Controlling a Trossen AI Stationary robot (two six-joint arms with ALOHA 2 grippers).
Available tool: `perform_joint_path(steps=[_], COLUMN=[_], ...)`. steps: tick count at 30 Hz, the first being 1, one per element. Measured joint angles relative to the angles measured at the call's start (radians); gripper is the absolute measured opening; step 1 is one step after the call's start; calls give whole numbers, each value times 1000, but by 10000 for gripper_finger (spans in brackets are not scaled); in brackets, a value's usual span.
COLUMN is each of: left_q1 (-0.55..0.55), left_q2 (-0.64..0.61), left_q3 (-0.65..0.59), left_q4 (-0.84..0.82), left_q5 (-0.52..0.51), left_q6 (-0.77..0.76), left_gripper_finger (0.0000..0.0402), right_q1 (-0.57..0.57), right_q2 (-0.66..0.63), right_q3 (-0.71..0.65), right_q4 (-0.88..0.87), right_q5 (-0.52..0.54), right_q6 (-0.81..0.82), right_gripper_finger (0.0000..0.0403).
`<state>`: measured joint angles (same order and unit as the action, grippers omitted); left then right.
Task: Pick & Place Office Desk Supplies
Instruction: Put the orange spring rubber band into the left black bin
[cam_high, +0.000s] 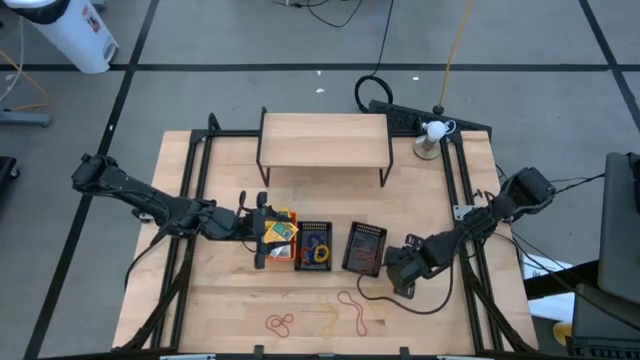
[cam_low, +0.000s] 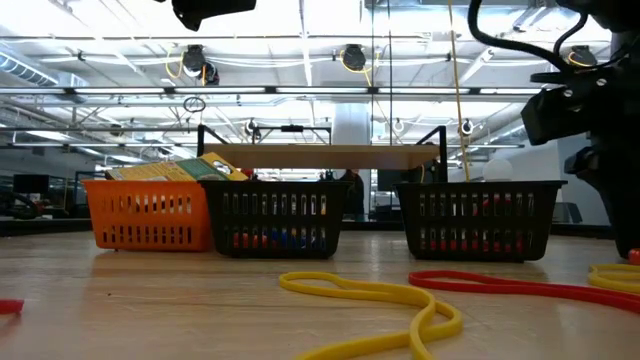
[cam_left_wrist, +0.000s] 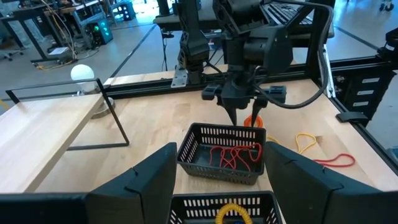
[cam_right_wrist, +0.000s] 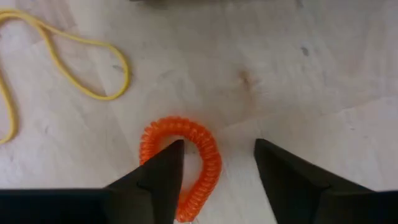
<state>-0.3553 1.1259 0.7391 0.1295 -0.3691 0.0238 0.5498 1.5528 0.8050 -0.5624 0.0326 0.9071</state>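
Orange coil under the right arm's jaws

The right gripper (cam_right_wrist: 217, 180) hangs open and empty over the orange coil band (cam_right_wrist: 193, 162) on the bench, beside the black bin (cam_high: 365, 248); one finger (cam_right_wrist: 158, 180) overlaps its curved arc

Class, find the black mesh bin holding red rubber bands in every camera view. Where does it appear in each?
High view: black bin with red bands, right of the other two bins.
Low view: rightmost bin.
Left wrist view: centre, before the right gripper.
Right wrist view: only a dark sliver of its edge, at the top.
Shared landmark: wooden shelf.
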Motion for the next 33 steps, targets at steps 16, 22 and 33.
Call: perform_joint_path(steps=[16, 22, 33], left_q1=[2, 3, 52], left_q2=[0, 0, 0], left_q3=[0, 0, 0], left_q4=[1, 3, 36], left_q5=[0, 0, 0], left_q6=[-2, 4, -83], left_gripper_finger=[237, 237, 237], right_q1=[3, 2, 2], right_q2=[-94, -271, -492], right_q3=[3, 5, 5], right_q4=[-18, -42, 194], right_q5=[-23, 86, 499], right_q6=[9, -75, -536], right_gripper_finger=[4, 1, 1])
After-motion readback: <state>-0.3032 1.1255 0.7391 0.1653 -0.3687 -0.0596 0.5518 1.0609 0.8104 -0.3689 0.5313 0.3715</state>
